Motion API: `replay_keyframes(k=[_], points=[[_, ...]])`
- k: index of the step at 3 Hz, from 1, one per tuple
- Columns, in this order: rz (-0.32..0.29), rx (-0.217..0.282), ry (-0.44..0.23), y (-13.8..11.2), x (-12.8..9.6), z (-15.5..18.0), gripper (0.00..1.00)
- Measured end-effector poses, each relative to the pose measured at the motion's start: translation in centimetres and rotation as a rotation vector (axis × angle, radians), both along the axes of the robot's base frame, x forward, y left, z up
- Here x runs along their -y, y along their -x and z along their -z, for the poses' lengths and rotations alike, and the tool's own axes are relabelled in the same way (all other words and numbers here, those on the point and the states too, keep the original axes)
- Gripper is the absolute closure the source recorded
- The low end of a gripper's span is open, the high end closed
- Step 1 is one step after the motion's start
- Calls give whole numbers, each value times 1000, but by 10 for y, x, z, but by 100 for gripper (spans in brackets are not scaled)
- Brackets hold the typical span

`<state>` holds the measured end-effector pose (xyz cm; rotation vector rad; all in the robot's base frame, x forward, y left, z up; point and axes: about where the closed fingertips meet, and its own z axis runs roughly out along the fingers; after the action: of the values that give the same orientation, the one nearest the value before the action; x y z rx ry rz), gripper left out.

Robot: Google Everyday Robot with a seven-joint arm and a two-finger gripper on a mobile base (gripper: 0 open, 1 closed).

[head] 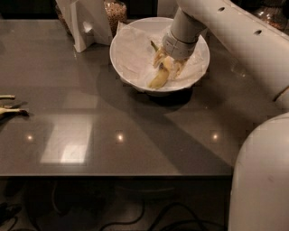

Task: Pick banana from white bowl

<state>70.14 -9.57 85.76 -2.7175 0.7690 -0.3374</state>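
The white bowl, lined with crinkled white paper, stands at the back middle of the dark table. The yellow banana lies inside it, near the centre, with its dark stem pointing to the back. My gripper reaches down into the bowl from the upper right and sits right over the banana's middle, covering part of it. The banana's lower end shows below the gripper and rests on the paper.
A white angular stand and a glass jar of brown cereal stand behind the bowl at the left. Pale thin banana-like pieces with dark ends lie at the table's left edge. My white arm and base fill the right side.
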Motion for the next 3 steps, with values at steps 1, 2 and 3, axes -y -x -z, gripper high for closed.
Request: replay_keyframes(k=[1, 2, 3], points=[[-3, -11, -7, -1, -2, 6, 51], [-6, -20, -16, -2, -5, 11, 53], [-11, -22, -24, -3, -8, 14, 71]])
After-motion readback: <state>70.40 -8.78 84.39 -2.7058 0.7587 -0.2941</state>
